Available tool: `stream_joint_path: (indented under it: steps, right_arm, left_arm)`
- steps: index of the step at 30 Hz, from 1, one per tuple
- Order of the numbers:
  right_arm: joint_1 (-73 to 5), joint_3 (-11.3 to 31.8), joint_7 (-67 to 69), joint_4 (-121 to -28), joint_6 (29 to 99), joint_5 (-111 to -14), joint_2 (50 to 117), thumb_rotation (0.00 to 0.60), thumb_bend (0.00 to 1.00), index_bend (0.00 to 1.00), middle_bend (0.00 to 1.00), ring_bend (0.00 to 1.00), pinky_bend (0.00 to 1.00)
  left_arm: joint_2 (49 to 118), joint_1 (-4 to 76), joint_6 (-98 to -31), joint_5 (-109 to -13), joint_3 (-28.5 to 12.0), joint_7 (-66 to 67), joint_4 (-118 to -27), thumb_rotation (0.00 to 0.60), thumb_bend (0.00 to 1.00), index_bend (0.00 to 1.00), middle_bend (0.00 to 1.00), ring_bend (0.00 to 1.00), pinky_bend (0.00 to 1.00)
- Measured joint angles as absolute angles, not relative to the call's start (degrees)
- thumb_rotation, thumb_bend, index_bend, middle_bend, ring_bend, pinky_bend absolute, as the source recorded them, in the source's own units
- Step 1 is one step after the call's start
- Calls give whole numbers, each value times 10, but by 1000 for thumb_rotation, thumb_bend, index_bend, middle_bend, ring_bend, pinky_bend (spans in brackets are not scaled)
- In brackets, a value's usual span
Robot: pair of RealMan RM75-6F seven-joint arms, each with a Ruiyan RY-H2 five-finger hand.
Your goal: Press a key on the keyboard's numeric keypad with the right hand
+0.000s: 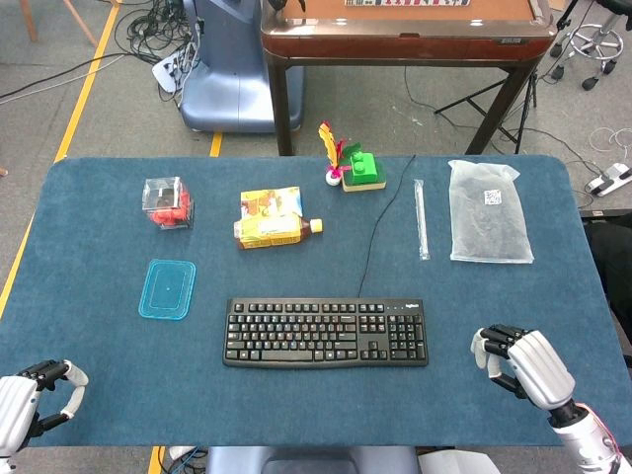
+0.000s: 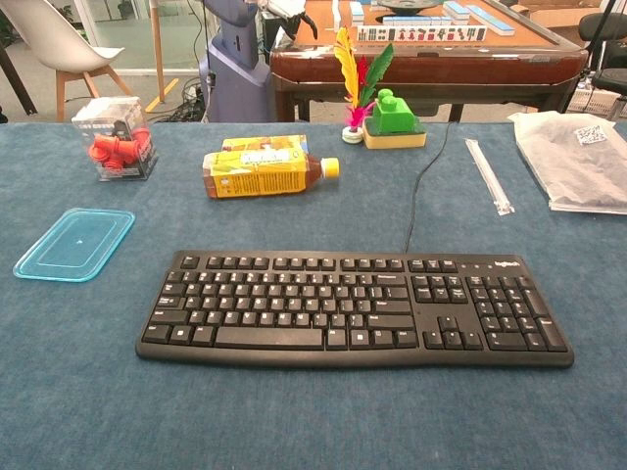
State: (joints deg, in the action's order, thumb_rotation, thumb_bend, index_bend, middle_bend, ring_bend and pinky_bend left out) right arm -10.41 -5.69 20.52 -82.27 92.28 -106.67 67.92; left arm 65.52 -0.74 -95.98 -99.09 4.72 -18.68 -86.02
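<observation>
A black keyboard [image 1: 326,333] [image 2: 355,307] lies in the middle of the blue table, its numeric keypad [image 1: 406,335] [image 2: 512,315] at its right end. My right hand [image 1: 523,364] hovers over the table to the right of the keypad, a hand's width away, fingers curled inward and holding nothing. My left hand [image 1: 30,397] sits at the near left corner, far from the keyboard, fingers curled and empty. Neither hand shows in the chest view.
Behind the keyboard lie a yellow-labelled bottle [image 1: 272,225], a turquoise lid [image 1: 168,288], a clear box of red pieces [image 1: 167,202], a feather toy [image 1: 333,158] beside a green block [image 1: 363,170], a clear tube [image 1: 421,219] and a plastic bag [image 1: 489,210]. The keyboard cable [image 1: 375,232] runs back.
</observation>
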Motion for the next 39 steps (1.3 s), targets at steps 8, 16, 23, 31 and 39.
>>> stream_joint_path:
  steps: [8,16,23,31,39]
  right_arm:
    - [-107,-63,204,-828,913,-1068,670,600,1000,752,484,431,724]
    - [-115,-67,203,-836,894,-1068,665,600,1000,635,484,443,793]
    - [-131,-64,167,-863,861,-1068,661,600,1000,554,752,764,1000]
    - [-177,-51,57,-941,752,-1052,636,600,1000,454,977,988,1000]
    - [-242,-18,-65,-1009,605,-969,631,600,1000,365,1000,1000,1000]
  left_arm:
    - [656,-7,-959,-992,49,-186,-860,600,372,573,575,484,558]
    - [655,-8,-959,-988,48,-191,-859,600,373,573,575,483,558]
    - [653,-10,-964,-991,49,-191,-860,600,372,574,574,483,558]
    - [650,-12,-970,-992,48,-193,-862,600,372,574,574,483,558]
    - [645,-13,-973,-985,44,-204,-862,600,373,575,574,483,558]
